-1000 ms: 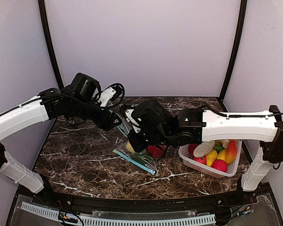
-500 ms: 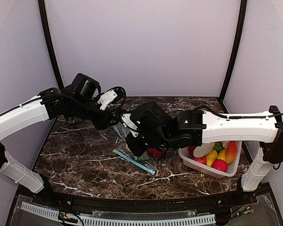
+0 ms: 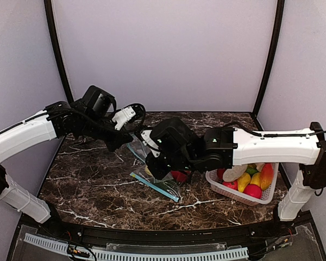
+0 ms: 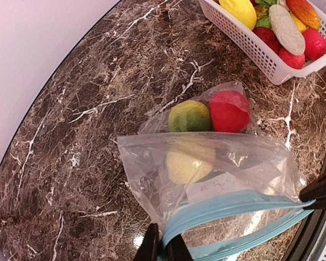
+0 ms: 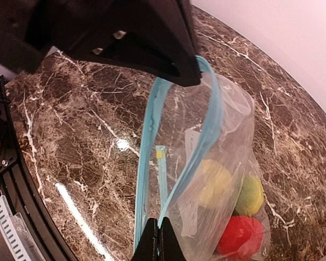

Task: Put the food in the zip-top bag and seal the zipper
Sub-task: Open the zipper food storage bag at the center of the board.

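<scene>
I'm watching my left gripper (image 4: 163,249) pinching shut on one end of the bag's (image 4: 206,168) blue zipper (image 4: 233,204), and my right gripper (image 5: 158,242) clamping tight on the other end. The bag is resting on the table (image 4: 70,136) with its mouth gaping, holding a red fruit (image 4: 229,110), a green fruit (image 4: 189,116) and a yellow fruit (image 4: 187,163). More food (image 4: 285,27) is sitting in the basket (image 4: 244,46) nearby.

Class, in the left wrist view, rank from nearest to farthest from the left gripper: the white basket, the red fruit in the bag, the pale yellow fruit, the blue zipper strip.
1. blue zipper strip, pinched by the left gripper, bottom edge.
2. pale yellow fruit, middle of the bag.
3. red fruit, bag's far end.
4. white basket, top right corner.
</scene>
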Controlling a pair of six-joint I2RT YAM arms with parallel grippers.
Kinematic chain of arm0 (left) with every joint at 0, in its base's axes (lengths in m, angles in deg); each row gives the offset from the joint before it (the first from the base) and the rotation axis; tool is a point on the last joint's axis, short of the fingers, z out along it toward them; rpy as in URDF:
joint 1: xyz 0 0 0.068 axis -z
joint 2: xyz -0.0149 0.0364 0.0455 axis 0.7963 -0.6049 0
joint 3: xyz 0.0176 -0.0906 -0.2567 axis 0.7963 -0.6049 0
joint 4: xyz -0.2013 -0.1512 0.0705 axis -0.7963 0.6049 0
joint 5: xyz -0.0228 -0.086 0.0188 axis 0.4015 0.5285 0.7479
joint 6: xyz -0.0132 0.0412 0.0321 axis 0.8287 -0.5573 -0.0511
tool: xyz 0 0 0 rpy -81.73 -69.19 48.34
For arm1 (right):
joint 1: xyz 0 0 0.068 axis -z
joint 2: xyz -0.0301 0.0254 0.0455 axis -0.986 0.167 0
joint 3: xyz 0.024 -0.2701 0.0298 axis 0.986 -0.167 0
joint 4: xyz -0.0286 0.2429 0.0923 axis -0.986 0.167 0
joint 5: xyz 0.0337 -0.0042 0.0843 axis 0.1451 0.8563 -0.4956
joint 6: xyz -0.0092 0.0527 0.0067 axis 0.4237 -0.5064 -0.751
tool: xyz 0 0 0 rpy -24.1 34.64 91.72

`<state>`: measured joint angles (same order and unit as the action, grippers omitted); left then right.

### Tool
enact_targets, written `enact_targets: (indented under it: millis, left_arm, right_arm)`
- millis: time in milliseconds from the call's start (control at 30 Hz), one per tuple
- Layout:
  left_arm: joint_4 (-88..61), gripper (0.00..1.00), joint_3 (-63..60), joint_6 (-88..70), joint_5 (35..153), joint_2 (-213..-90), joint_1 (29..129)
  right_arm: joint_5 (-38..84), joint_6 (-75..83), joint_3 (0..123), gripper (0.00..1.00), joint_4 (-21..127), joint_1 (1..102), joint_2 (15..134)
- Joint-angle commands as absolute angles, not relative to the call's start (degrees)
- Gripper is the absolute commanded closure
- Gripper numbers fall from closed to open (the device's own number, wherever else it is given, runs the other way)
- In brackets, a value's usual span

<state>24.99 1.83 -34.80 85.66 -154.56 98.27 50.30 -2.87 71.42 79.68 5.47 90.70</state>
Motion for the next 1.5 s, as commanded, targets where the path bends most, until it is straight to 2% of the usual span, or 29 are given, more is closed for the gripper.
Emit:
enact_targets:
  millis: [0, 133, 167, 267, 300, 367, 433, 600, 900, 1233, 1467]
  left_arm:
    - [27.7, 0.99, 1.9, -35.6, 87.6, -153.0, 97.9]
    - [28.0, 0.99, 1.9, -34.2, 89.4, -153.1, 97.9]
    - [28.1, 0.99, 2.4, -33.6, 89.4, -153.2, 97.9]
    - [29.1, 0.99, 4.7, -29.2, 89.2, -154.8, 97.9]
    - [29.4, 0.99, 5.3, -28.4, 88.7, -155.2, 97.9]
    - [30.7, 0.99, 7.2, -25.6, 87.6, -156.8, 97.9]
    - [31.3, 0.99, 8.6, -24.0, 86.7, -158.6, 97.9]
    - [30.4, 0.99, 8.7, -20.4, 87.3, -160.3, 97.5]
    - [21.9, 0.99, 1.3, -12.7, 89.9, -157.5, 97.5]
    - [16.6, 0.99, -3.1, -7.5, 90.9, -155.1, 97.5]
    - [15.6, 0.99, -4.5, -6.5, 92.4, -155.1, 97.5]
  right_arm:
    - [55.7, -7.4, 71.5, 1.0, 80.8, 6.8, 89.7]
    - [56.3, -10.7, 70.6, 0.98, 80.8, 9.0, 88.3]
    - [56.1, -10.7, 70.5, 0.9, 80.6, 9.2, 87.9]
    - [54.8, -10.1, 70.5, 0.51, 79.7, 9.2, 86.2]
    - [54.4, -10.3, 70.3, 0.41, 79.6, 9.3, 85.4]
    - [54.6, -11.5, 69.2, 0.29, 80.0, 9.3, 82.7]
    - [55.8, -14.2, 67.3, 0.21, 81.3, 9.8, 79.7]
    - [58.2, -26.6, 58.0, 0.18, 87.8, 13.4, 69.6]
    - [47.4, -39.0, 39.7, 0.17, 94.3, 27.8, 53.4]
    - [42.9, -38.7, 31.5, 0.17, 95.4, 43.2, 50.2]
    - [38.1, -36.1, 26.1, 0.19, 88.1, 52.9, 49.9]
